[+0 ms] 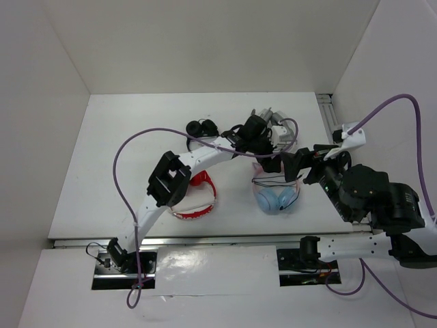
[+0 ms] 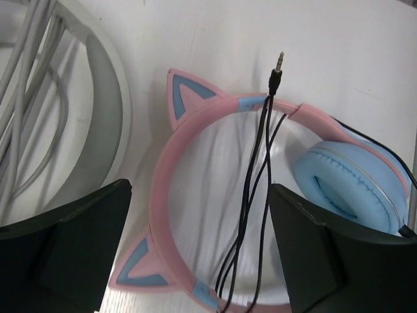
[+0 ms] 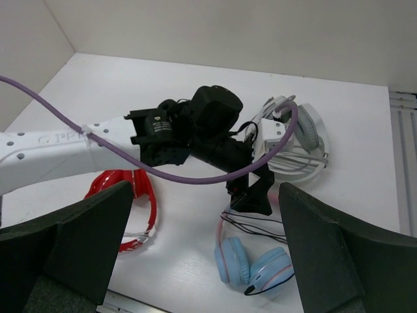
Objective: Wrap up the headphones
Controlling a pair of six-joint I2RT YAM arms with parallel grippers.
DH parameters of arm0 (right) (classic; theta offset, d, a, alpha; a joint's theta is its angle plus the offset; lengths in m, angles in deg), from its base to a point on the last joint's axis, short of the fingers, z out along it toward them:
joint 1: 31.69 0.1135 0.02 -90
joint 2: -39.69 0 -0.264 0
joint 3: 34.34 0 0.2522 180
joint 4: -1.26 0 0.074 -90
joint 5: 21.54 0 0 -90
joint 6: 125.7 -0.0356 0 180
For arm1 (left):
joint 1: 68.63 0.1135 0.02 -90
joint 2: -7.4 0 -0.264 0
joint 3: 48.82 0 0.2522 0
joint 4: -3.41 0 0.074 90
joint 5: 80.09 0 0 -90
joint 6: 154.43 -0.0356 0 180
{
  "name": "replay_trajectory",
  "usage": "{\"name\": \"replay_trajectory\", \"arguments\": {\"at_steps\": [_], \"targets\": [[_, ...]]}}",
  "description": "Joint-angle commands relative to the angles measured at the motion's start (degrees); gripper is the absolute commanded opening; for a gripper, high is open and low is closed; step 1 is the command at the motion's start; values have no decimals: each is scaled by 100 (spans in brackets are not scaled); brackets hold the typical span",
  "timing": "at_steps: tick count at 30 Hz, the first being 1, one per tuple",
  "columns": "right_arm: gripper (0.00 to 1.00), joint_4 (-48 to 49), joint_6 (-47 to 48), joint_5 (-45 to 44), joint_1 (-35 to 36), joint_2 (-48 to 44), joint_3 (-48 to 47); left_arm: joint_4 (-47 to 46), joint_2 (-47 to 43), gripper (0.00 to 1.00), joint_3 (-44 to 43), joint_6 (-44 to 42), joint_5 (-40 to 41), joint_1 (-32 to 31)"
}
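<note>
The headphones [image 1: 276, 198] lie on the white table, with pink headband, cat ears and light blue ear cups. In the left wrist view the headband [image 2: 171, 195] curves below the camera, one ear cup [image 2: 352, 186] at right. The thin black cable [image 2: 257, 195] runs in a few strands across the headband, its plug [image 2: 279, 65] lying free on the table. My left gripper [image 1: 270, 164] is open and empty just above the headband, its fingers [image 2: 71, 261] either side. My right gripper [image 1: 300, 162] is open and empty, higher up to the right; its view shows the headphones [image 3: 254, 267] below.
A red pair [image 1: 198, 198] lies left of the task pair. A grey-white pair [image 1: 285, 133] with a grey cable lies behind it, close to my left gripper. A small black object [image 1: 201, 126] lies at the back. The table's near edge [image 1: 205, 239] is just below the headphones.
</note>
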Motion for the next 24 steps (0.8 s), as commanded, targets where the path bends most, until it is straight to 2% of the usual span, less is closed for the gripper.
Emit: {"name": "replay_trajectory", "arguments": {"at_steps": [1, 3, 4, 7, 8, 10, 11, 13, 14, 17, 18, 20, 21, 24], "targets": [[100, -17, -40, -34, -34, -85, 10, -197, -848, 100, 187, 197, 286, -144], [100, 35, -40, -34, -34, -146, 10, -469, -1735, 100, 644, 198, 638, -302], [100, 35, -40, -34, -86, -147, 10, -557, -2051, 100, 1081, 198, 1293, -372], [100, 35, -40, 36, -87, -278, 10, -646, -3246, 100, 1567, 583, 2429, -662], [100, 35, -153, 89, -87, -278, -43, -463, -3528, 100, 1847, 1011, 3416, -785], [100, -244, -286, 159, -139, -331, -43, -164, -4447, 100, 2173, 1496, 4222, -891], [100, -368, -478, 159, -139, -331, -156, -6, -4784, 100, 2619, 1960, 4957, -891], [100, -771, -646, 159, -139, -331, -288, 478, -5504, 100, 3148, 2375, 5550, -953], [100, -878, -786, 159, -200, -331, -341, 653, -6283, 100, 3673, 2752, 6006, -953], [100, -1080, -839, 545, -262, -331, -570, 1207, -7429, 100, 4484, 3097, 6404, -953], [100, -1081, -840, 738, -262, -331, -649, 1435, -8086, 100, 4574, 3211, 6519, -953], [100, -1081, -840, 1002, -315, -402, -702, 2136, -8652, 100, 4741, 3474, 6617, -953], [100, -1133, -840, 1003, -315, -489, -702, 2306, -9159, 100, 4803, 3476, 6617, -953], [100, -1265, -892, 794, -315, -708, -702, 2631, -9892, 100, 5336, 3764, 6555, -953]]}}
